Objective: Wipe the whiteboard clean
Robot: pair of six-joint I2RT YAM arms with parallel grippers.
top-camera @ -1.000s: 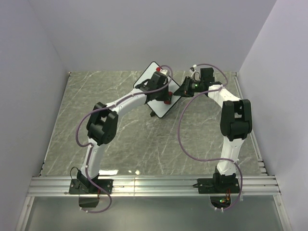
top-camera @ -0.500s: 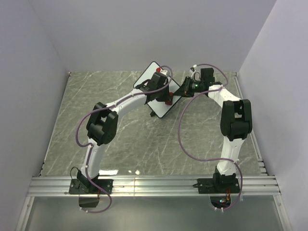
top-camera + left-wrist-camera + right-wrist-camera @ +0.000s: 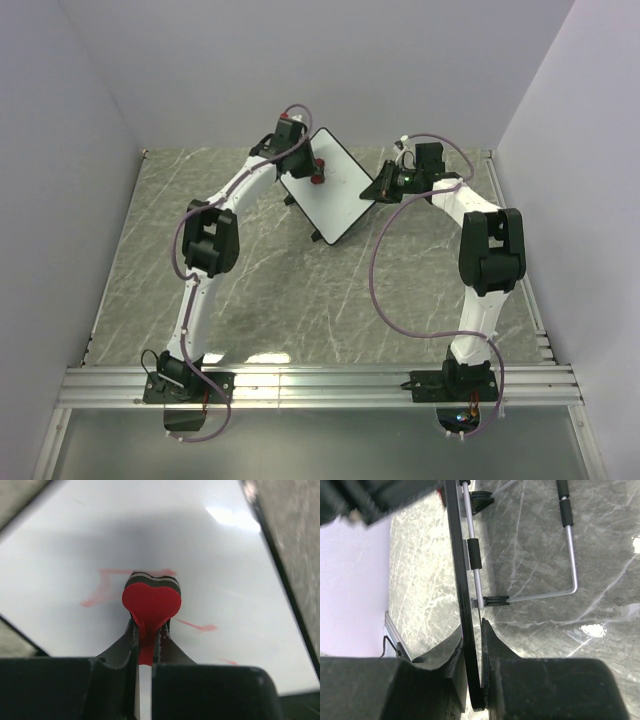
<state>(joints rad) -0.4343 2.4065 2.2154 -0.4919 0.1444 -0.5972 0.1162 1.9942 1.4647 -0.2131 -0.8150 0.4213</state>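
Observation:
The whiteboard (image 3: pixel 335 195) is a white board with a thin black frame, lying tilted at the back middle of the table. My left gripper (image 3: pixel 316 172) is shut on a red-black eraser block (image 3: pixel 151 600) and holds it against the board (image 3: pixel 225 570), beside faint red marks (image 3: pixel 102 587). My right gripper (image 3: pixel 378 190) is shut on the board's right edge (image 3: pixel 462 605), which shows edge-on between the fingers. A wire stand (image 3: pixel 570 555) shows behind the board.
Grey marble tabletop (image 3: pixel 300 290) with white walls at the back and sides. Aluminium rails (image 3: pixel 320 385) run along the near edge, where both arm bases are bolted.
My left arm has swung from the board's right-middle part to its upper left, carrying the eraser. The right arm and the board have stayed in place.

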